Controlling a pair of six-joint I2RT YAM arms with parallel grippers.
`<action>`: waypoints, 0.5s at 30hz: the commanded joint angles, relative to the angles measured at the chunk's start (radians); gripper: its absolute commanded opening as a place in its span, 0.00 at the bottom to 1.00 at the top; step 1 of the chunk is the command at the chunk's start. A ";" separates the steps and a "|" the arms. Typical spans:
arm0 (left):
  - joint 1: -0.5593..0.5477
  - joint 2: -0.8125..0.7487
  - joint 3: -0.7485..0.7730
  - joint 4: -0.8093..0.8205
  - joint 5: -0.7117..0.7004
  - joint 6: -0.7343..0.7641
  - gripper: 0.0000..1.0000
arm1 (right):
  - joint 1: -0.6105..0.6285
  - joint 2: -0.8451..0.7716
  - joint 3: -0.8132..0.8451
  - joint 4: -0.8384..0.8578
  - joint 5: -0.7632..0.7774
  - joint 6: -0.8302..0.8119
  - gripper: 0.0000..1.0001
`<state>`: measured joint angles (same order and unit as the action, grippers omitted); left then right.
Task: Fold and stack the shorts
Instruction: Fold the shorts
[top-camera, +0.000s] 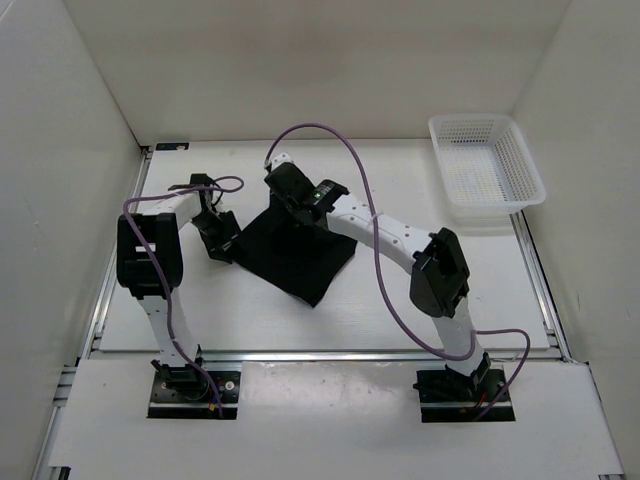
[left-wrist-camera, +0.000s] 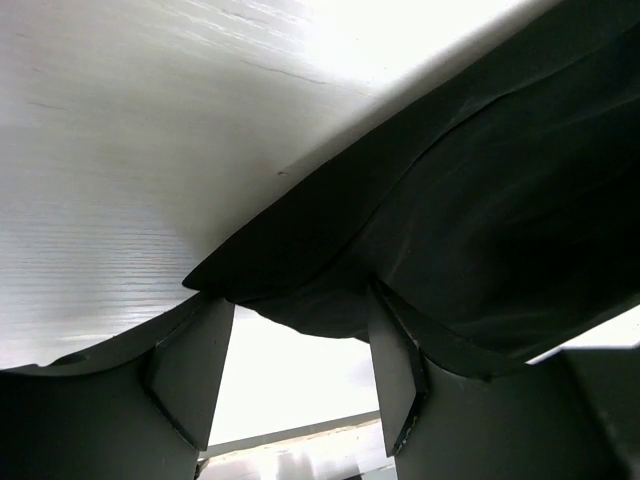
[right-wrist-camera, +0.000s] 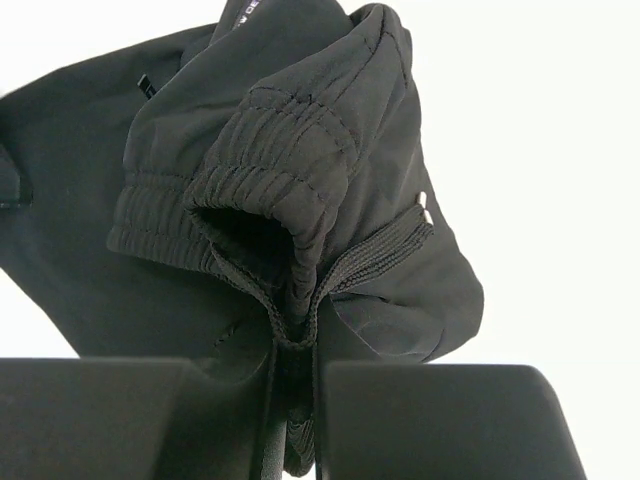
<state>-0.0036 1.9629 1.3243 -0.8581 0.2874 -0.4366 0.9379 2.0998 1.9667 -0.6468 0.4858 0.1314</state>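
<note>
Right tool (right-wrist-camera: 295, 368) pinches the shorts (right-wrist-camera: 300, 150) waistband, its fingertips hidden in fabric.

The shorts (top-camera: 297, 252) are being shown in plain black, the ribbed waistband (right-wrist-camera: 260, 150) black too, with one tiny white fleck nearby. The table (top-camera: 420, 300) is being seen as white with faint grain lines, and the basket (top-camera: 490, 203) as white mesh. The left arm (top-camera: 168, 208) and right arm (top-camera: 385, 232) are being shown white with black joints, and the cables (top-camera: 320, 126) purple.

The right gripper (right-wrist-camera: 297, 400) pinches the shorts (right-wrist-camera: 300, 150) by their bunched elastic waistband. Above the gripper, black fabric spreads against a white surface (right-wrist-camera: 540, 150).
</note>
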 joint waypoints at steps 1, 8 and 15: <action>-0.016 0.028 0.001 0.041 0.000 -0.005 0.66 | 0.013 -0.100 0.004 -0.010 -0.009 -0.026 0.00; -0.026 0.028 -0.020 0.062 -0.001 -0.005 0.66 | 0.056 -0.129 0.004 -0.040 -0.027 -0.026 0.00; -0.026 0.028 -0.030 0.071 -0.010 -0.014 0.66 | 0.134 -0.129 0.004 -0.079 -0.041 0.019 0.00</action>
<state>-0.0193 1.9656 1.3220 -0.8478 0.2935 -0.4538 1.0409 2.0258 1.9667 -0.7143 0.4587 0.1280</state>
